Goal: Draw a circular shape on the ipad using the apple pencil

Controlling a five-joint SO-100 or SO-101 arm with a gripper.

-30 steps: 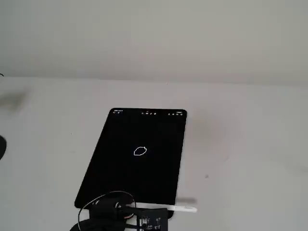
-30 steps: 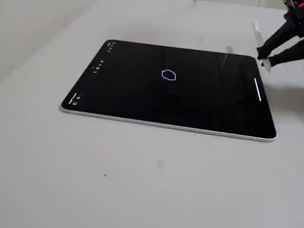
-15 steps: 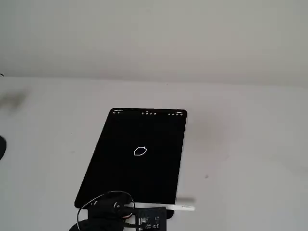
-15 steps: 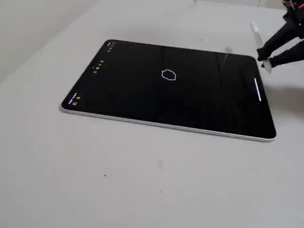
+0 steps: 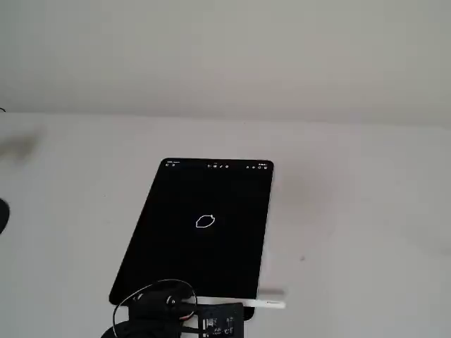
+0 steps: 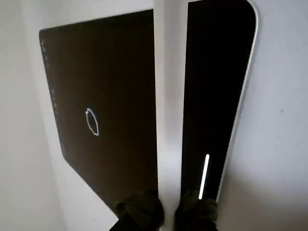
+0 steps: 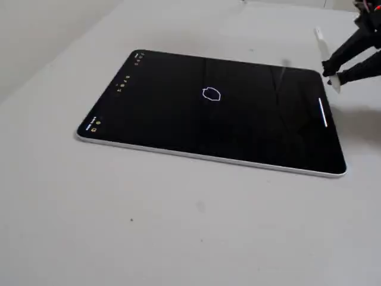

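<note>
White apple pencil (image 6: 169,96) clamped in the gripper (image 6: 167,211) beyond the ipad (image 7: 178,122) edge; circular shape (image 7: 211,94) mid-screen, icons unreadable

Two fixed views and the wrist view share the ipad (image 7: 208,113).

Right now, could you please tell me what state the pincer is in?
Pincer: closed on the apple pencil, holding it at the near edge of the ipad, away from the circular shape.

Bare indoor desk setup — plain white table (image 5: 366,197), blank wall (image 5: 225,49) — room type unclear.
</note>
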